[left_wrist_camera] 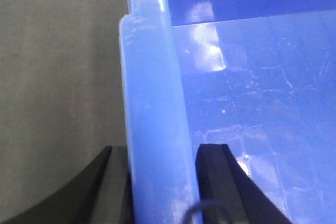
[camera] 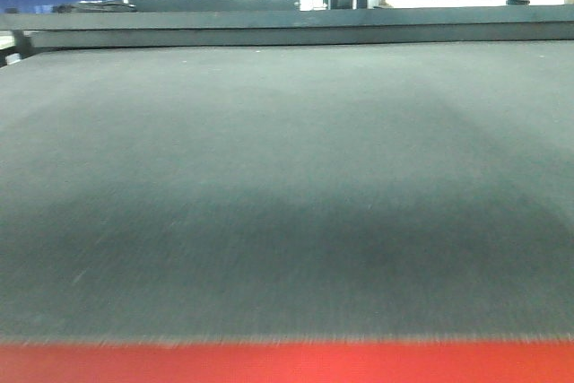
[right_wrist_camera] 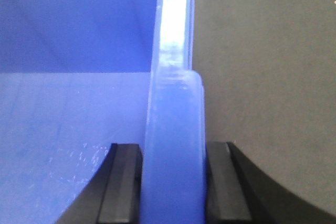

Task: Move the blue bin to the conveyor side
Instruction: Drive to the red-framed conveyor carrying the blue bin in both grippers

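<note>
One glossy royal-blue rectangular plastic bin (left_wrist_camera: 149, 77) is held above one dark grey woven conveyor belt (camera: 287, 204). Two pincers are counted, the left gripper (left_wrist_camera: 164, 184) and the right gripper (right_wrist_camera: 172, 182), each clamped across a lipped wall. The bin does not touch the belt.

Royal blue bin, dark grey belt, black gripper fingers, one red strip.

The blue bin (left_wrist_camera: 157, 103) is glossy royal blue. Its rim looks paler, almost sky blue, with white glare, and the inner floor in the left wrist view carries fine whitish scratches. The conveyor belt (camera: 287, 177) is dark grey with a fine woven texture, darker in a wide shadow band across the lower middle of the front view. Its edge rail (camera: 287, 29), in the upper part, is dark grey. Along the bottom edge runs a plain red strip (camera: 287, 363). The left gripper (left_wrist_camera: 163, 156) and the right gripper (right_wrist_camera: 173, 153) have matte black fingers.
</note>
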Motion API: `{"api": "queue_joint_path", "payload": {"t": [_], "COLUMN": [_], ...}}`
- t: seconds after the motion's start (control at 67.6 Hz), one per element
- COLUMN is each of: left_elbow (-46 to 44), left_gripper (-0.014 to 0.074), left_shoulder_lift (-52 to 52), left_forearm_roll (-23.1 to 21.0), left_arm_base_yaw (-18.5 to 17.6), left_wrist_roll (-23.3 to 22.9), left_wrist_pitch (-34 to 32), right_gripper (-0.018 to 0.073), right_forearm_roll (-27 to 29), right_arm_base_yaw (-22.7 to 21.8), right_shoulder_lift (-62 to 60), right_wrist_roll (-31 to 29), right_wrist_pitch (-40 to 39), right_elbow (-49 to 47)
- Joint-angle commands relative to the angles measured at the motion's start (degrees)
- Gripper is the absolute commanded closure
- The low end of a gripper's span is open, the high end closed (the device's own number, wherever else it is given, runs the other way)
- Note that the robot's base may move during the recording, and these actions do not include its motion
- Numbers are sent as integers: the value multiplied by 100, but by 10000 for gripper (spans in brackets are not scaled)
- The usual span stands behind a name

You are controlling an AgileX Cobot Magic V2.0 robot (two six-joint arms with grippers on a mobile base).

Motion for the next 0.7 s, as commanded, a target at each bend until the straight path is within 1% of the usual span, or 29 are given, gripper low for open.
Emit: {"api": "queue_joint_path", "payload": {"t": [0.0, 0.68], "left_elbow": [-99, -99], "left_gripper": [605, 605], "left_shoulder_lift": [-114, -114], "left_forearm_roll": [-327, -327], "left_arm_base_yaw": [-70, -70], "left_wrist_roll": [59, 59], "left_wrist_pitch": [-439, -439], "right_gripper": [638, 638], "right_forearm_roll": [77, 77], "right_arm_base_yaw": [10, 10], "right_shoulder_lift": [-113, -113], "right_wrist_roll": [-71, -71], "right_wrist_pitch": [-1080, -1091], "right_elbow": [-101, -101]}}
